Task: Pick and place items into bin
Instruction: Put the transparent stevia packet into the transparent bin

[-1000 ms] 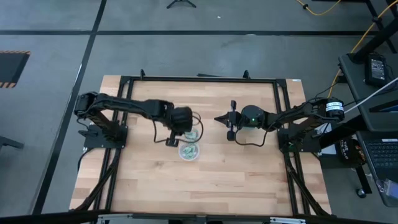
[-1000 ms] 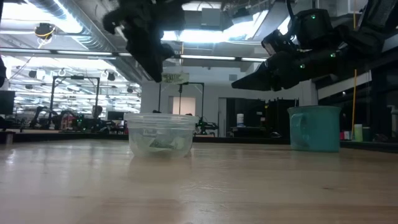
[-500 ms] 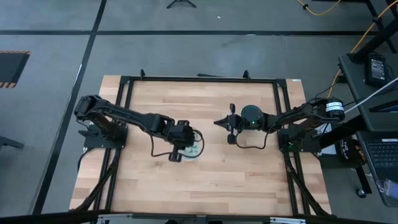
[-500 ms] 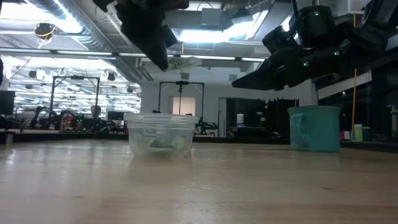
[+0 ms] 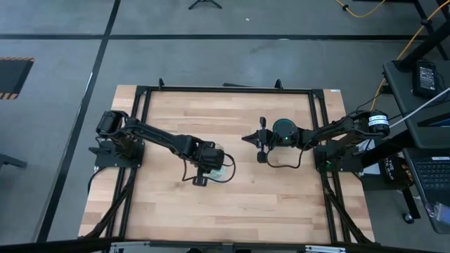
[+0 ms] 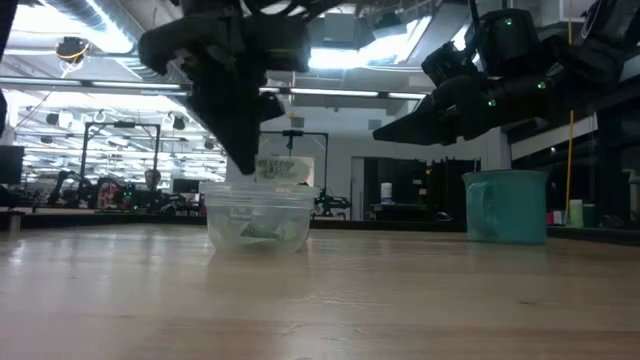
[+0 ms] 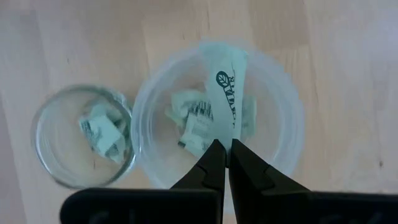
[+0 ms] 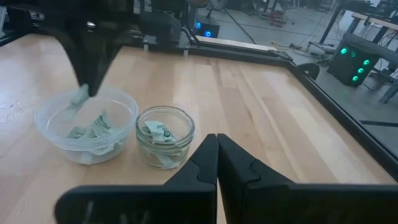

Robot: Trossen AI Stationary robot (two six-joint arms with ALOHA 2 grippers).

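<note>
Your left tool (image 7: 223, 149) hangs right over the clear plastic bowl (image 7: 281, 106), its two fingers pressed together on one end of a white-and-green packet (image 7: 224, 93); the packet sticks out sideways from the fingertips and reaches across the bowl's inside toward the far rim; in the low view you see it level with the rim of the bowl (image 6: 212, 216), pinched under the dark left tool (image 6: 245, 165). More packets (image 7: 193, 118) lie crumpled on the bowl's floor; from the right wrist view they show as a loose green-white heap (image 8: 93, 129) inside the bowl (image 8: 50, 127).

Just beside the bowl stands a small glass jar (image 7: 50, 162), touching or nearly touching it; you cannot tell which; a folded packet (image 7: 102, 130) lies in it, and the right wrist view shows a couple of packets (image 8: 158, 134) in the jar (image 8: 165, 155).

Your right tool (image 8: 216, 149) waits above the middle of the counter (image 5: 281, 204), well apart from the bowl, its fingers closed together on nothing; in the high view it (image 5: 247, 136) points toward the left arm. A teal mug (image 6: 506, 205) stands on the counter under the right arm; from above only its rim (image 5: 284, 126) shows.
</note>
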